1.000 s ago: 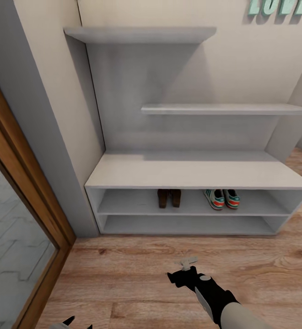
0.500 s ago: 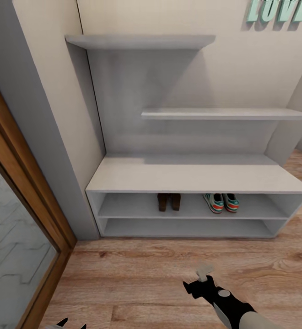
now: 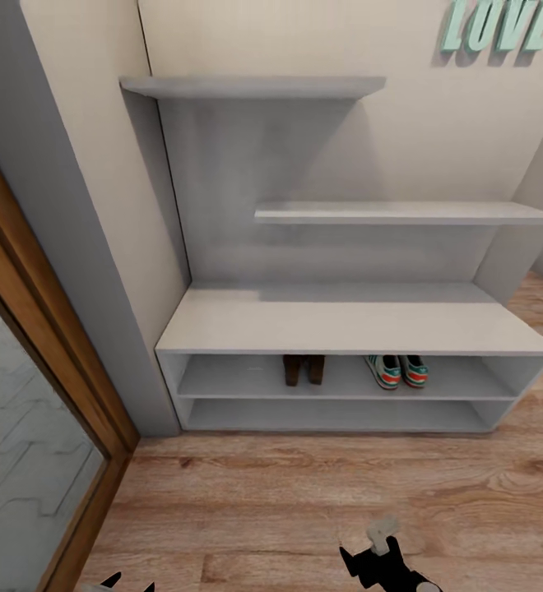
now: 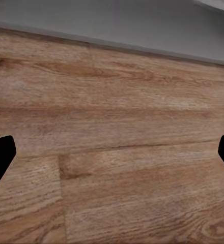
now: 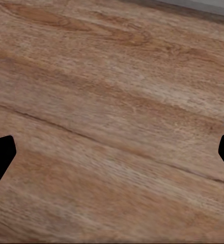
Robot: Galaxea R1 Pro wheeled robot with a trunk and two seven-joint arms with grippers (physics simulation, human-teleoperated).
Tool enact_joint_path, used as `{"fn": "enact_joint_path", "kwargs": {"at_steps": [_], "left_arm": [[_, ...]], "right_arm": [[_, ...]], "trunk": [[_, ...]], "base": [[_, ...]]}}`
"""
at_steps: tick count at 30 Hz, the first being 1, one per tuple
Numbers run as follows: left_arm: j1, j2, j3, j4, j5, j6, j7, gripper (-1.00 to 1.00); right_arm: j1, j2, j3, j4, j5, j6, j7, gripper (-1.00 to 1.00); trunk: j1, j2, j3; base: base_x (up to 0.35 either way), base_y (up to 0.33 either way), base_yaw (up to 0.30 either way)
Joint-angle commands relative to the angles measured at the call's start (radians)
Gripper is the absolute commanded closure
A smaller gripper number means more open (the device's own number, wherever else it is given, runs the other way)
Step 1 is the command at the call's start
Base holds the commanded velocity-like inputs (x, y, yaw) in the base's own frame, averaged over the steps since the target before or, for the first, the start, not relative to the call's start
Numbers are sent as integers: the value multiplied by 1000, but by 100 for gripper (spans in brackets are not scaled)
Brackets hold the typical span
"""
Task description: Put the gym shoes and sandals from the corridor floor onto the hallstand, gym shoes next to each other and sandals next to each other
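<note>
The two dark brown sandals (image 3: 304, 369) stand side by side on the upper open shelf row of the pale grey hallstand (image 3: 345, 325). To their right on the same shelf, the two gym shoes (image 3: 396, 371) sit together, heels outward. No shoe lies on the corridor floor (image 3: 304, 485) in front. My right gripper (image 3: 378, 547) hangs low over the floor at the head view's lower edge, open and empty. The left gripper (image 3: 127, 584) peeks in at the lower left. Both wrist views show wide-apart fingertips (image 4: 0, 157) (image 5: 0, 157) over bare wood planks.
A wood-framed mirror or glass door (image 3: 33, 444) stands at the left beside a grey wall pillar (image 3: 99, 312). Two staggered upper shelves (image 3: 395, 214) jut from the back panel. Teal LOVE letters (image 3: 494, 25) hang on the wall. The floor runs on to the right of the stand.
The head view has shifted, so the stand sits a little lower and farther. My right arm has drawn back toward the view's lower edge and to the right. The shoes have not moved.
</note>
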Motion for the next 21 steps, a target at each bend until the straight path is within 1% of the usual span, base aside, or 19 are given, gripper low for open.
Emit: {"fn": "enact_joint_path", "kwargs": {"at_steps": [1, 4, 7, 10, 15, 16, 18, 19, 21], "left_arm": [[-1, 0, 2, 2, 2, -2, -5, -100], [-1, 0, 2, 2, 2, -2, -5, -100], [-1, 0, 2, 4, 2, -2, -5, -100], [-1, -1, 3, 12, 2, -3, -4, -100], [-1, 0, 4, 50, 4, -4, 0, -100], [-1, 0, 4, 75, 4, -12, 19, -100], [-1, 0, 4, 83, 4, -21, 33, -100], [-1, 0, 4, 87, 3, -26, 41, -100], [-1, 0, 4, 114, 2, -49, 72, -100]], "right_arm": [[25, -2, 0, 3, 3, -38, 1, -100], [64, -2, 1, 6, 4, -95, 1, -100], [97, -3, 2, 7, 5, -133, 1, -100], [122, -5, 2, 8, 6, -156, 1, -100], [167, -8, 2, 8, 6, -181, 0, -100], [196, -9, 2, 8, 5, -194, -1, -100], [208, -12, 2, 8, 5, -198, -2, -100], [212, -15, 2, 8, 5, -200, -3, -100], [232, -39, 2, 9, 5, -203, -5, -100]], "trunk": [[-4, 7, 2], [-16, 28, 12], [-27, 49, 21], [-39, 70, 31], [-58, 105, 46], [-62, 112, 49], [-69, 126, 56], [-73, 133, 59], [-81, 147, 65]], "base": [[0, 0, 0], [0, 0, 0], [0, 0, 0], [0, 0, 0], [0, 0, 0], [0, 0, 0], [0, 0, 0], [0, 0, 0], [0, 0, 0]]}}
